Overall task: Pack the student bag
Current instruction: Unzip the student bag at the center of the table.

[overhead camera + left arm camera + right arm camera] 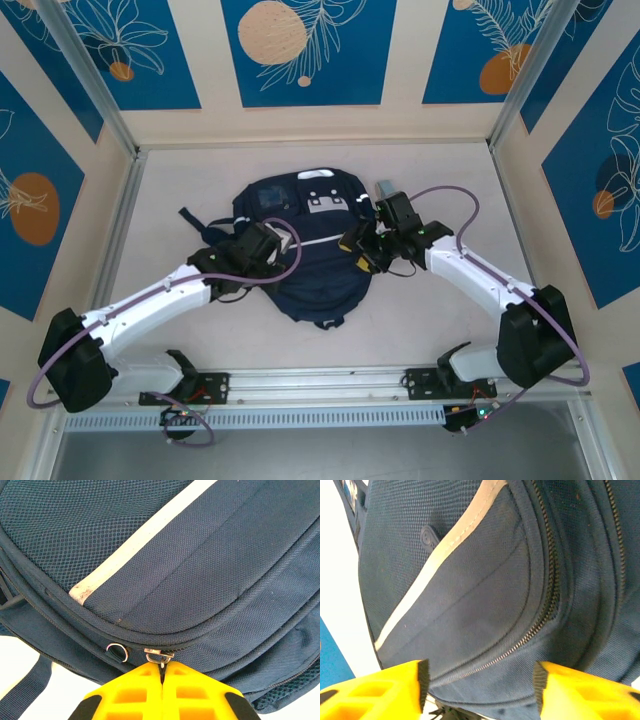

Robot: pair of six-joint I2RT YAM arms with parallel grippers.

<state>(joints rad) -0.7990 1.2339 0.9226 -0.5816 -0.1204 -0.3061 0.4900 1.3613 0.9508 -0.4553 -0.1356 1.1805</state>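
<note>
Student bag flat mid-counter, long axis near-to-far, top away from arm bases. Left fingers pinched tight on zipper pull at bag's left flank. Right fingers half spread, holding nothing, right-flank zipper curve just ahead between them.

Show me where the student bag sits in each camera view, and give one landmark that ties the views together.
Top external: the student bag lies at the centre of the picture, front face up.
Left wrist: its navy fabric lies above the left gripper, which is shut on a zip pull.
Right wrist: its fabric lies above and between the fingers of the open right gripper.
Shared landmark: the bag's white stripe.
</note>
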